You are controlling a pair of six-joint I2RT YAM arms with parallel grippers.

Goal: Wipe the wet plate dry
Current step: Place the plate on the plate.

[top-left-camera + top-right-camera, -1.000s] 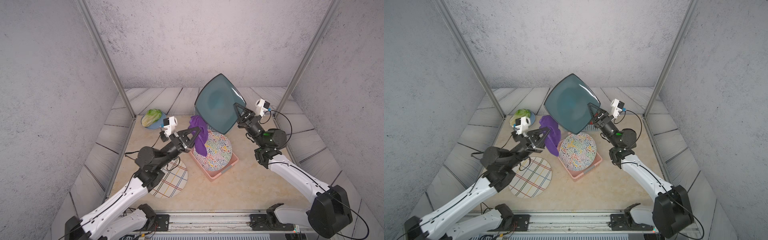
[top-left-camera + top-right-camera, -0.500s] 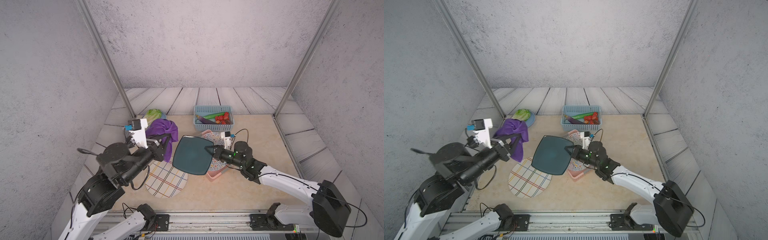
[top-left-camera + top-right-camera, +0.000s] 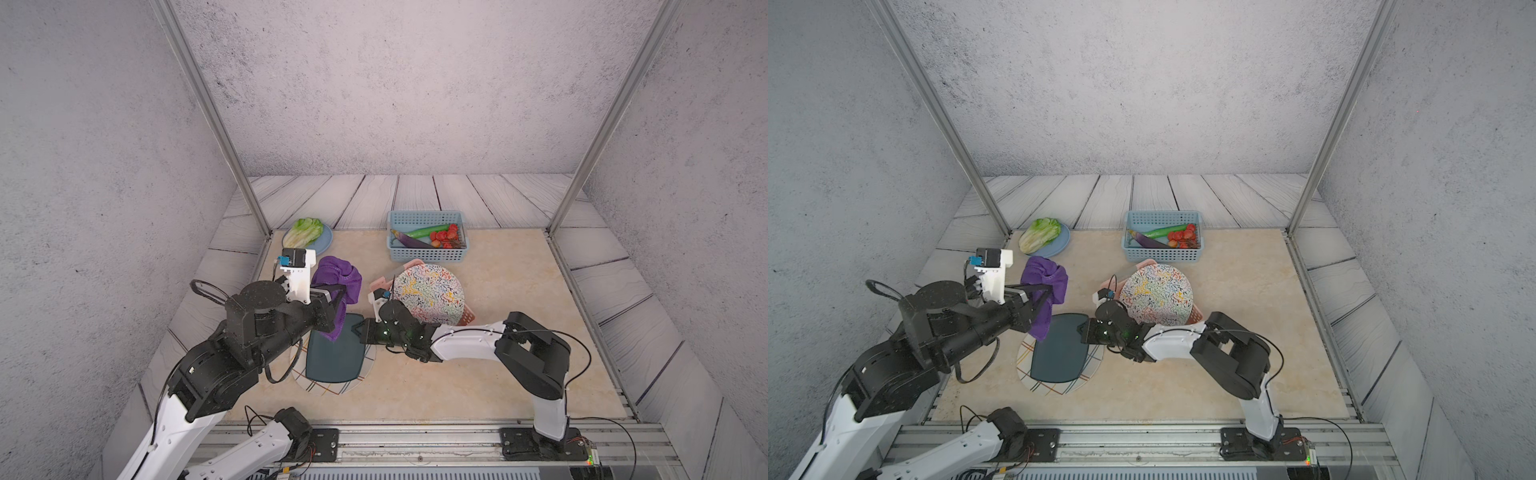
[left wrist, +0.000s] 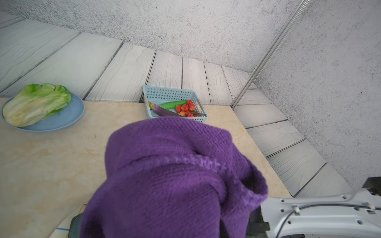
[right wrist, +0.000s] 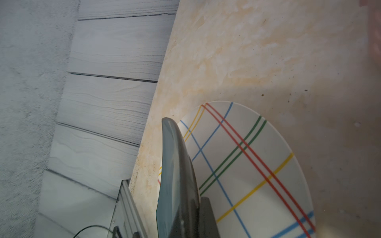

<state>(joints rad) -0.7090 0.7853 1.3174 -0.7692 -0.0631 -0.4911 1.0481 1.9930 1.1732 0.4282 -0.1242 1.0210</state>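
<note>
Over plaid plate (image 3: 328,385), right claw (image 3: 360,331) pinching dark plate (image 3: 335,358), cloth (image 3: 337,275) beside

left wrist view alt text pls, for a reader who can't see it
A bunched purple knitted cloth fills the foreground above a beige table. Beyond it sit a blue plate of lettuce and a pale blue basket holding a cucumber, an aubergine and red fruit. A white robot arm edges in nearby.
</note>
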